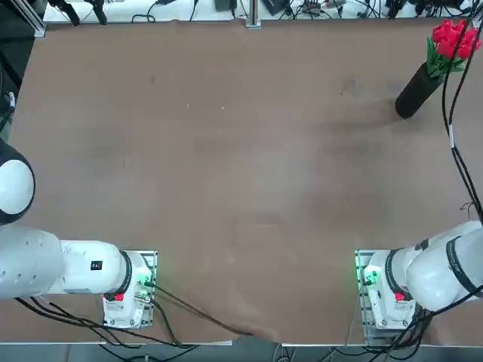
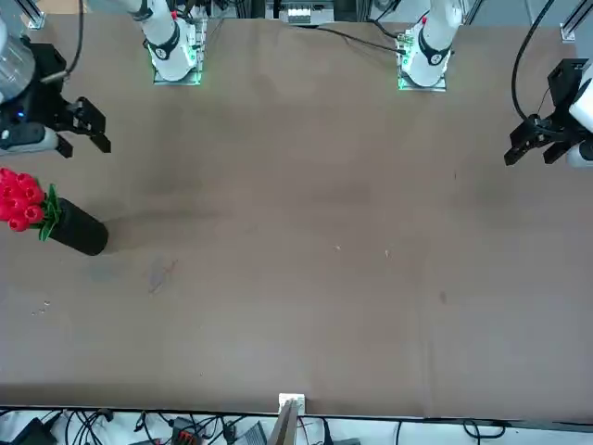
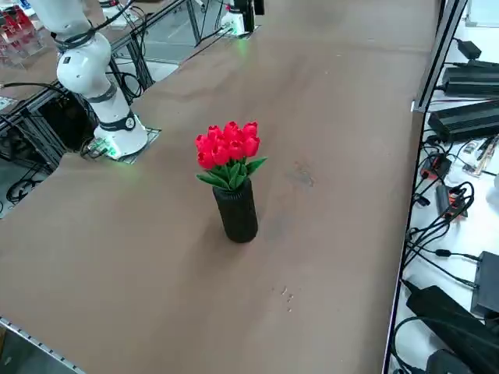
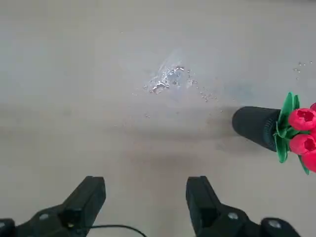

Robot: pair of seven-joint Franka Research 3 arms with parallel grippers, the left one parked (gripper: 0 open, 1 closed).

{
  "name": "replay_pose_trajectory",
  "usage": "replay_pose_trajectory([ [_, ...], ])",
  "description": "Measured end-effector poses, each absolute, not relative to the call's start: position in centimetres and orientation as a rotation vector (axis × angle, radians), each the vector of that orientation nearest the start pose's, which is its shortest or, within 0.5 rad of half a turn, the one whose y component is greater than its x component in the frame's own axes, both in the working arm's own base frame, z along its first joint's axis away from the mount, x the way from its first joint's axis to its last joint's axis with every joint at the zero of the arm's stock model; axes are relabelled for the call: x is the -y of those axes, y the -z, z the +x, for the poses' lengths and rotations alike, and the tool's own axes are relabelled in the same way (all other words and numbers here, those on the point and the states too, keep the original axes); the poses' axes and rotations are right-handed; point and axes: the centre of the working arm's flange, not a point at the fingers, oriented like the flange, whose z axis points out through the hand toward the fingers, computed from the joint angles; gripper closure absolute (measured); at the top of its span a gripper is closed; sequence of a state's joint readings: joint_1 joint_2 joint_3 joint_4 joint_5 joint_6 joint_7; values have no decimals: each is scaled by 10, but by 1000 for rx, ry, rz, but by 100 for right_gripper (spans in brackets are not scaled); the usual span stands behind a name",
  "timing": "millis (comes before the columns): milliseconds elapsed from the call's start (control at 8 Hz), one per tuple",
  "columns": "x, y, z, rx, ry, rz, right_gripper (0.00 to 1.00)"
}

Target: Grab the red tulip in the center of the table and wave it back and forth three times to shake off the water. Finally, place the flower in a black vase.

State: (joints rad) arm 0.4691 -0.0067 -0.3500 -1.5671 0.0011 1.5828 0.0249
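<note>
The red tulip (image 1: 453, 39) (image 3: 228, 144) stands upright in the black vase (image 1: 415, 90) (image 3: 238, 214), blooms and leaves above the rim and the stalk hidden inside. The vase is on the brown table (image 1: 241, 188) near its far right corner. In the front view the tulip (image 2: 20, 202) and vase (image 2: 82, 232) sit at the left edge, with my right gripper (image 2: 93, 128) hovering apart from them, towards the robot's side. The wrist view shows that gripper (image 4: 145, 185) open with nothing between its fingers, and the vase (image 4: 254, 126) and tulip (image 4: 302, 131) off to one side.
A patch of water droplets (image 4: 170, 79) (image 2: 162, 271) lies on the table near the vase. The right arm's black cable (image 1: 453, 113) hangs high above the table. Power units and cables (image 3: 468, 117) line a white surface past the table's far edge.
</note>
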Motion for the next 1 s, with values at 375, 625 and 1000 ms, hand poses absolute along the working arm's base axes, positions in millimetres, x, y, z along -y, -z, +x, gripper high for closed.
replay_pose_trajectory([
  [375,-34,-632,549,62,6,-3136,0],
  [625,-12,-629,543,12,-63,-3138,0],
  [1000,-7,-622,541,11,-96,-3130,0],
])
